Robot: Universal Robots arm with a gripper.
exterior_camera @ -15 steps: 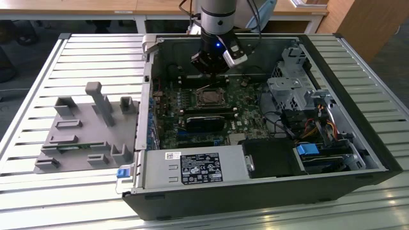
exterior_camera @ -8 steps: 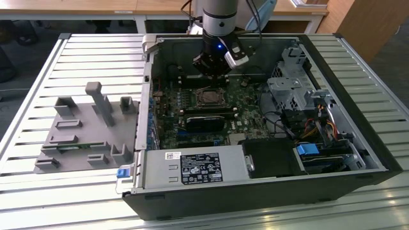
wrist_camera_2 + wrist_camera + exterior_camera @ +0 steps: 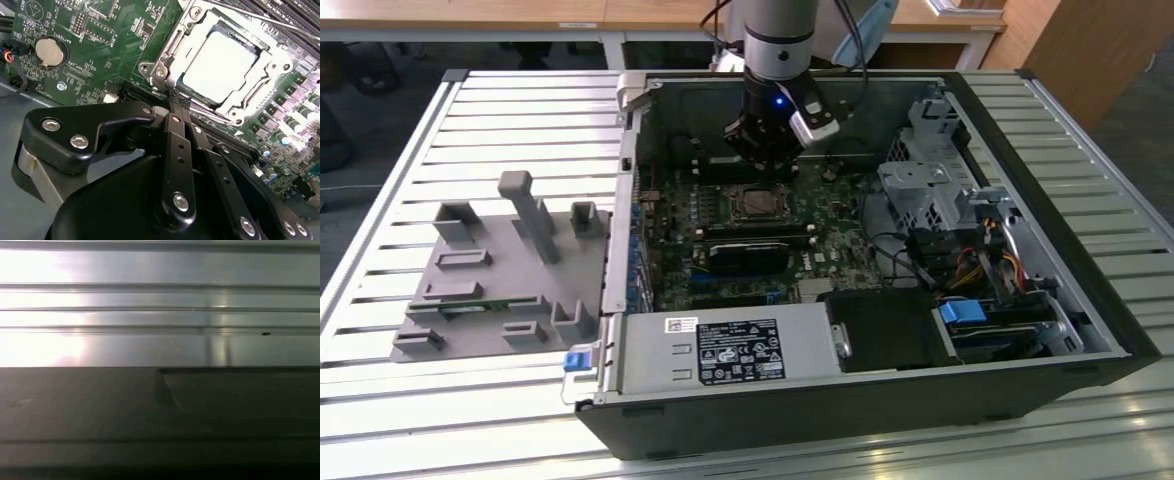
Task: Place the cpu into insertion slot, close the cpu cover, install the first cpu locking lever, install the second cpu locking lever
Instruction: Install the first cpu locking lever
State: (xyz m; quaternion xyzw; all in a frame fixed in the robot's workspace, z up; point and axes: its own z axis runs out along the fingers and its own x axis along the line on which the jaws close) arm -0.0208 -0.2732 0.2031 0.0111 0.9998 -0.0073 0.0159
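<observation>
I've got the gripper [image 3: 175,97] down inside the open computer case [image 3: 1067,330], its fingers pinched together with nothing between them, tips just beside the lower-left corner of the socket in the second wrist view. The cpu [image 3: 220,62] sits in the insertion slot [image 3: 186,86], upper right of that frame, its pale top showing through the window of the cpu cover [image 3: 272,65], which looks folded down over it. In the exterior view the gripper [image 3: 767,165] hangs at upper centre, just above the socket on the green motherboard [image 3: 670,262].

A thin metal rod [image 3: 260,21] crosses the top of the second wrist view; I take it for a locking lever, but whether it's latched I can't tell.

My worry: the tips are so near the frame that a small slip sideways could scrape the board or miss the lever end, and pushing on a cover not fully seated could stress the chip.
</observation>
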